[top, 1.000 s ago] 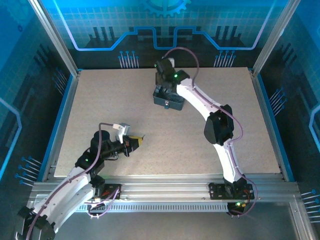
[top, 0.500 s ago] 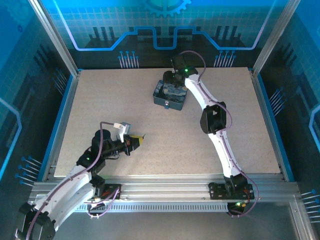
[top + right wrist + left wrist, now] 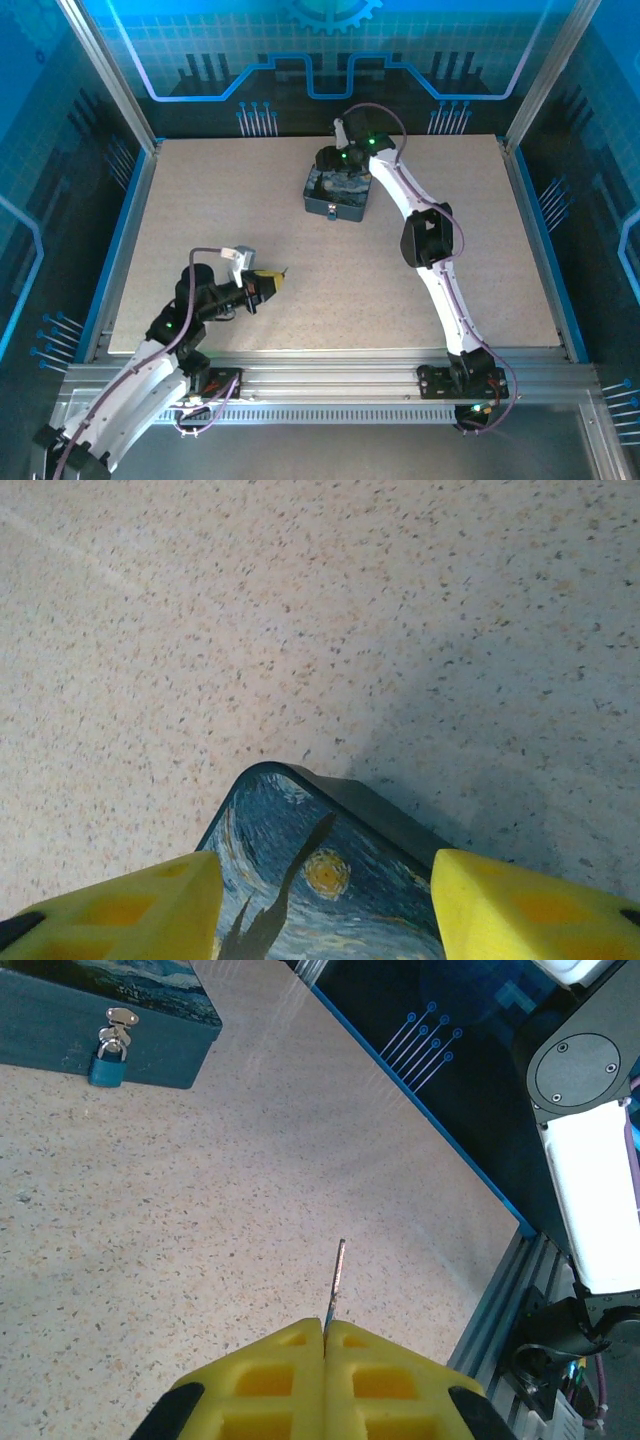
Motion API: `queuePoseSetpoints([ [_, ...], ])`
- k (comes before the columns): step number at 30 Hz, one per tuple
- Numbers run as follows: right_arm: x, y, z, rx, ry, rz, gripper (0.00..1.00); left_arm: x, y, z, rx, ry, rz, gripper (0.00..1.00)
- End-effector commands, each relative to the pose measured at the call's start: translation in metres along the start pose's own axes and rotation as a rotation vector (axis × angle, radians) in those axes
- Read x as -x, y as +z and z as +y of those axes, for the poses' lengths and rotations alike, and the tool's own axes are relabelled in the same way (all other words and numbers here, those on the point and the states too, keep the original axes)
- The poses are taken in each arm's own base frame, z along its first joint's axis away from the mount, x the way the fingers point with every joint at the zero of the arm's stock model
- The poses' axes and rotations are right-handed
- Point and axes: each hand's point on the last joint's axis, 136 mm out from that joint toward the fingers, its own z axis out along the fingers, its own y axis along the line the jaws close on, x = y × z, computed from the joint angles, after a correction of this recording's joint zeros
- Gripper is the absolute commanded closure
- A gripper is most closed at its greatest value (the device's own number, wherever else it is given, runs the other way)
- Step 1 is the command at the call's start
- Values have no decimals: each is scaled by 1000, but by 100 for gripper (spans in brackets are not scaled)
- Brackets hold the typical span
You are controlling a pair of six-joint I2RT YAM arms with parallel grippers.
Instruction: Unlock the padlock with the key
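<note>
While the left claw (image 3: 325, 1326) pinches the key (image 3: 338, 1272), the padlock (image 3: 108, 1064) hangs well ahead on the tin (image 3: 50, 1035).

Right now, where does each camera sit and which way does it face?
Top external: above, behind the arms, facing down at the table; both arms show.
Left wrist: low, facing the tin and padlock; left gripper shut on the key.
Right wrist: facing down at the tin's corner; open right gripper.
All share the tin.

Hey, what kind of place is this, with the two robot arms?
Probably a robot test cell in a lab: a speckled table fenced by aluminium posts and blue circuit-print panels, with a slotted mounting rail along its near edge.
</note>
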Motion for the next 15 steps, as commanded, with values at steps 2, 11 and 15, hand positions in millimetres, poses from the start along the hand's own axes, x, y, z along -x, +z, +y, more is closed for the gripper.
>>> queuePoseSetpoints([
  [2, -49, -4, 16, 21, -65, 160, 43, -10, -5, 6, 25, -35, 14, 100],
  [11, -83, -25, 26, -34, -90, 192, 45, -14, -9, 7, 37, -41, 17, 100],
  [15, -75, -50, 40, -50, -105, 136, 42, -15, -8, 8, 41, -43, 19, 100],
])
